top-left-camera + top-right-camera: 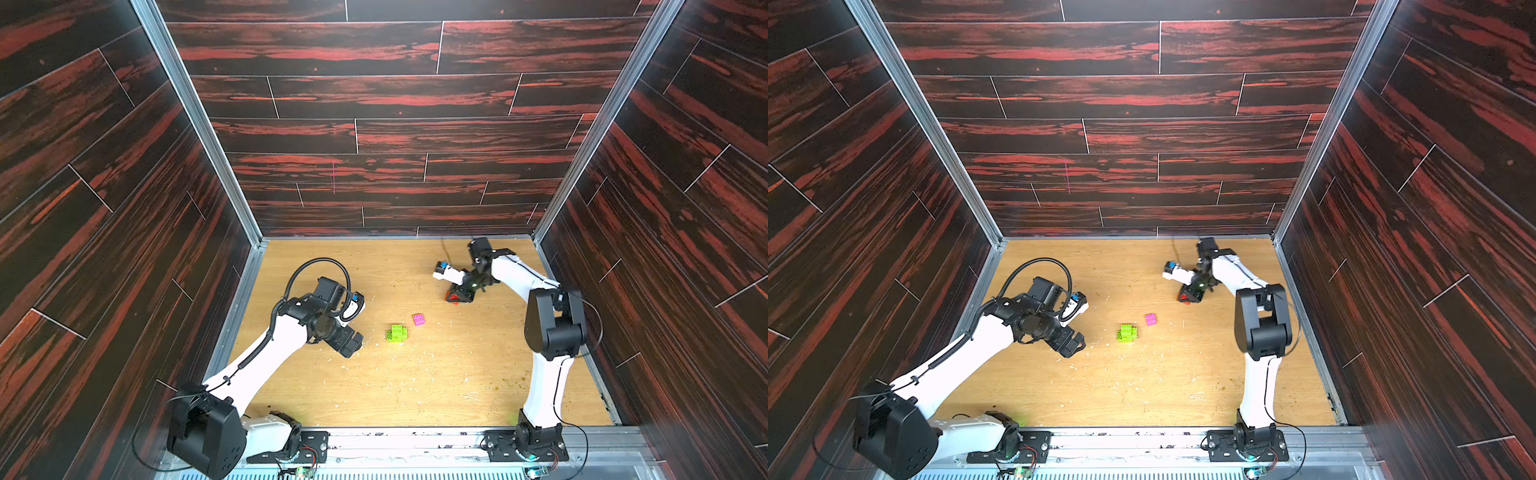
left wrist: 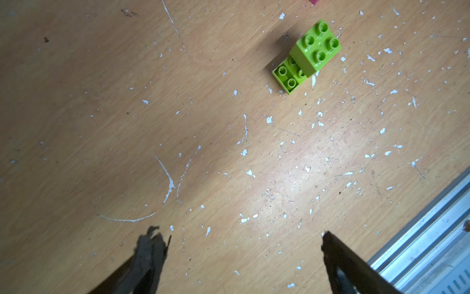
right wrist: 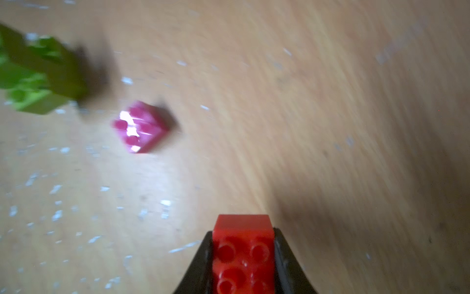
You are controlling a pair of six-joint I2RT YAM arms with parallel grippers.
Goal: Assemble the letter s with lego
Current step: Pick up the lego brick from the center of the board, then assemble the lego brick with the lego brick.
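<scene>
As the right hand [image 3: 243,233] pinches the red studded plastic brick [image 3: 243,257] (left hand [image 2: 240,231] spread), a jolt could dislodge it

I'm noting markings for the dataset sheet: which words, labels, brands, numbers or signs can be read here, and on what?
No text can be read anywhere.
Lime green brick stack: studs show no legible lettering.
Pink brick: blurred, nothing legible.
Red brick, held in the right gripper jaws: studs blurred, nothing legible.
Wooden table and wall panels: no lettering, only scuffs and grain.
</scene>
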